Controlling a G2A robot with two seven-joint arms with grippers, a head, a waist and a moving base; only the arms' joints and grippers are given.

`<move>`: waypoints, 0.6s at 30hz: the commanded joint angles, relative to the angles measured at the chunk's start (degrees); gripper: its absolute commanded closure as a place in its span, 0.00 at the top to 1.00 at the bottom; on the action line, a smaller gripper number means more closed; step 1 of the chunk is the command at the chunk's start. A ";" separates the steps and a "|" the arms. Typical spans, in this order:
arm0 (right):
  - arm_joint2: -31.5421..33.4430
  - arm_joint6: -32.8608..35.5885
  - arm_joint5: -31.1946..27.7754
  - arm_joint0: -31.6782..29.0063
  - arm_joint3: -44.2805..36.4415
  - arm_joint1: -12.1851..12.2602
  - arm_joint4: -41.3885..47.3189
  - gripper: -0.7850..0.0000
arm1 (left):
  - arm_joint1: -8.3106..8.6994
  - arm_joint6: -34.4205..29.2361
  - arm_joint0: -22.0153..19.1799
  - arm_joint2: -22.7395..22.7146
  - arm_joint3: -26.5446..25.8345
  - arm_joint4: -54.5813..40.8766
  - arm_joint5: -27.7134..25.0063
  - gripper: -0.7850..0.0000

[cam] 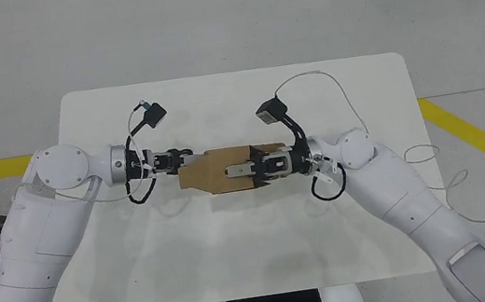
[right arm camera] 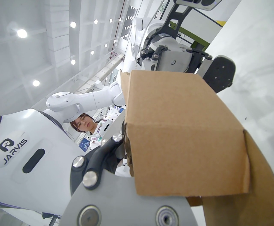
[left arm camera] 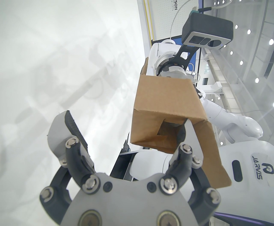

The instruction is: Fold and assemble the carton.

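A brown cardboard carton (cam: 215, 172) is held above the white table (cam: 234, 96) between my two arms. In the left wrist view it is a squared-up tube (left arm camera: 167, 100) with an open end and one long flap (left arm camera: 210, 154) sticking out. My left gripper (left arm camera: 128, 119) is open at that end. One of its fingers (left arm camera: 188, 132) pokes into the opening beside the flap, and the other (left arm camera: 70, 130) stands clear of the carton. My right gripper (cam: 250, 167) is shut on the carton's other end, with one finger lying over its top face. The carton (right arm camera: 182, 132) hides that gripper's fingertips in the right wrist view.
A thin white cable (cam: 339, 89) loops over the table at the back right. Bare tabletop lies in front of and behind the carton. A yellow floor line (cam: 475, 130) runs past the table's right side.
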 commanded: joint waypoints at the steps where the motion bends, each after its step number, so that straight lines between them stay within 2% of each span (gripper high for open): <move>1: -0.15 -0.08 -0.08 0.15 0.19 -0.05 0.11 0.00 | 0.00 0.02 -0.03 0.00 0.01 0.00 -0.10 1.00; 10: 0.47 -0.63 -0.62 0.40 2.07 0.29 -0.30 0.00 | 0.11 -0.03 0.01 -0.43 0.34 -0.32 -0.01 1.00; 18: 3.27 -1.89 -1.88 -0.37 4.94 1.51 -3.97 0.00 | 0.59 0.56 -0.18 -2.92 1.36 -1.13 0.25 1.00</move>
